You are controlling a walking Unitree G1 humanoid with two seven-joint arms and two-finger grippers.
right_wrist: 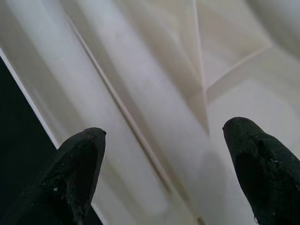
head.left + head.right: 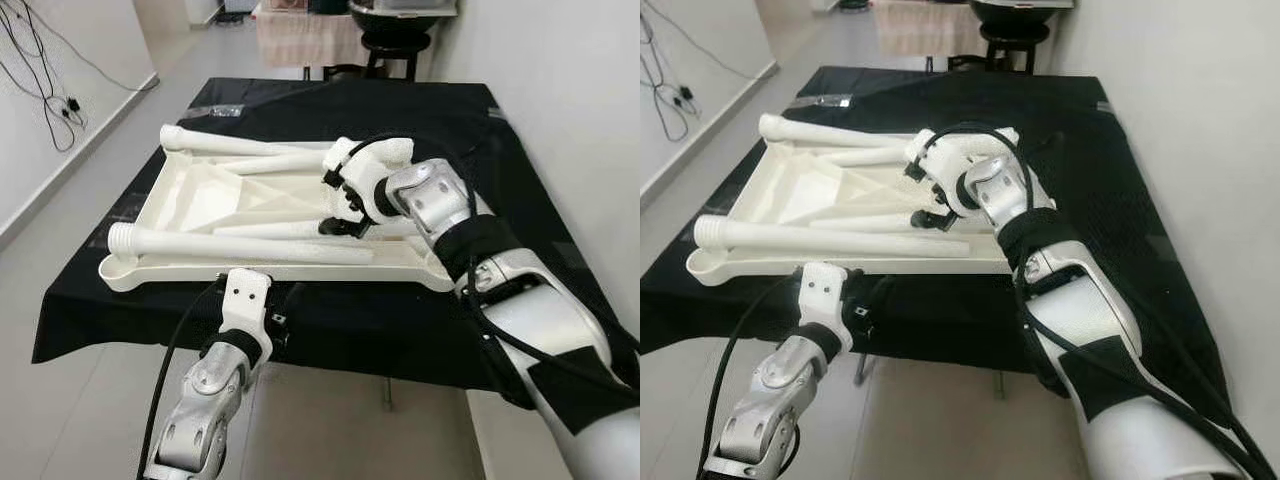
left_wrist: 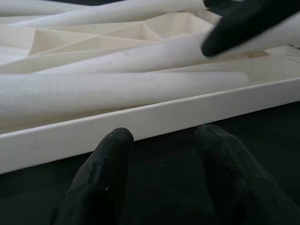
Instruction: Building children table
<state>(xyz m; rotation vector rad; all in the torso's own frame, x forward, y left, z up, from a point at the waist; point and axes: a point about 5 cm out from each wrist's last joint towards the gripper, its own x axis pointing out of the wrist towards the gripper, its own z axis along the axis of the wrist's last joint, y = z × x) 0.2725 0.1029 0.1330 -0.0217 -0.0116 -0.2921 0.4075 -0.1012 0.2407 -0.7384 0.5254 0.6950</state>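
The upturned white top (image 2: 200, 195) lies on the black tabletop (image 2: 520, 170) with loose legs (image 2: 240, 245) across it. The right end effector (image 2: 342, 208) hovers spread over a leg; the left end effector (image 3: 159, 154), released, waits at the near rim. Next: clamp a leg, stand it in a corner socket.

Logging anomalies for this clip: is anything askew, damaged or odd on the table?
Nothing looks damaged. The white tabletop lies underside up on the black cloth, with loose table legs lying at angles in it. The right gripper hovers over them, jaws open.
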